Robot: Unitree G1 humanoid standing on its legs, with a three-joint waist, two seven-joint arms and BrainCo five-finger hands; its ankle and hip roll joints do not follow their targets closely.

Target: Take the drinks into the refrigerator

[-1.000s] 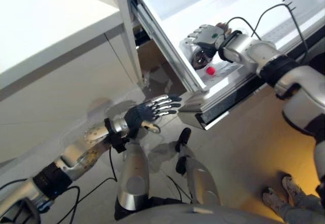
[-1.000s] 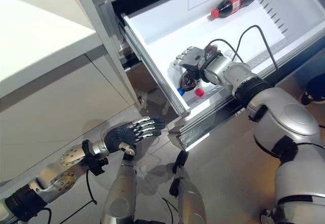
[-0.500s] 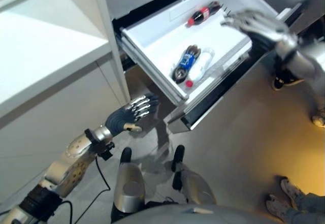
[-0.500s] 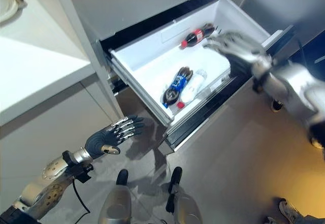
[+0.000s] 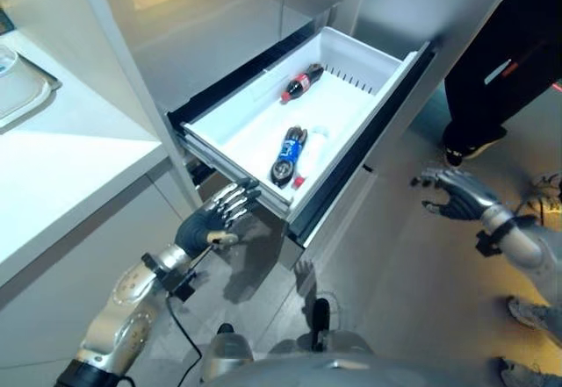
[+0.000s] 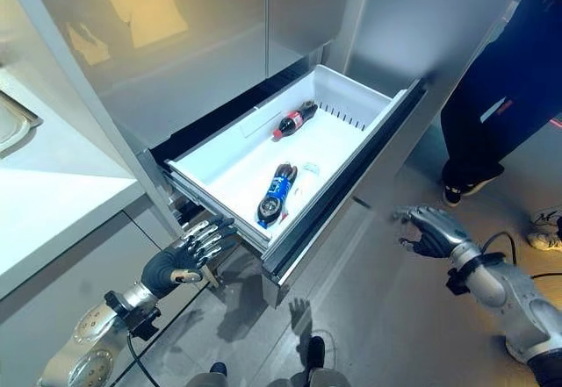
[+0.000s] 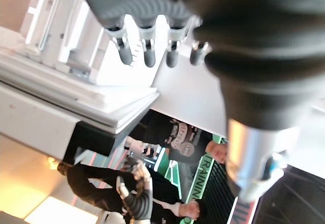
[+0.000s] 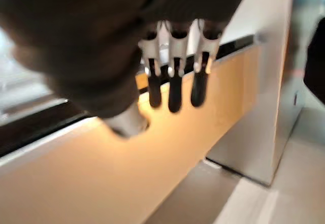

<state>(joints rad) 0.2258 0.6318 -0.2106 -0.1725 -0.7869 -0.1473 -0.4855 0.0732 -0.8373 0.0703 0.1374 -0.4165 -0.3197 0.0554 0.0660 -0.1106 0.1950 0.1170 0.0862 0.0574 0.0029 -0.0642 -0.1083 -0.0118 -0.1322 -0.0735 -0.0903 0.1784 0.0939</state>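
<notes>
- Already your white pull-out refrigerator drawer (image 6: 351, 89) holds three drinks: red-capped dark cola bottle (image 6: 293, 120), blue-labelled dark bottle (image 6: 274, 195), pale bottle (image 6: 306, 173).
- Left hand (image 6: 187, 252), right hand (image 6: 425, 230): fingers relaxed, holding nothing.
- Judgement: loading looks finished; you have the drawer left to close.

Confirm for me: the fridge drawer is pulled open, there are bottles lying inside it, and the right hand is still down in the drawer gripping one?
Not quite. The drawer is pulled open with bottles lying inside, a red-labelled bottle and a blue-labelled bottle among them, but the right hand is outside the drawer, open and holding nothing, as the right eye view shows.
</notes>
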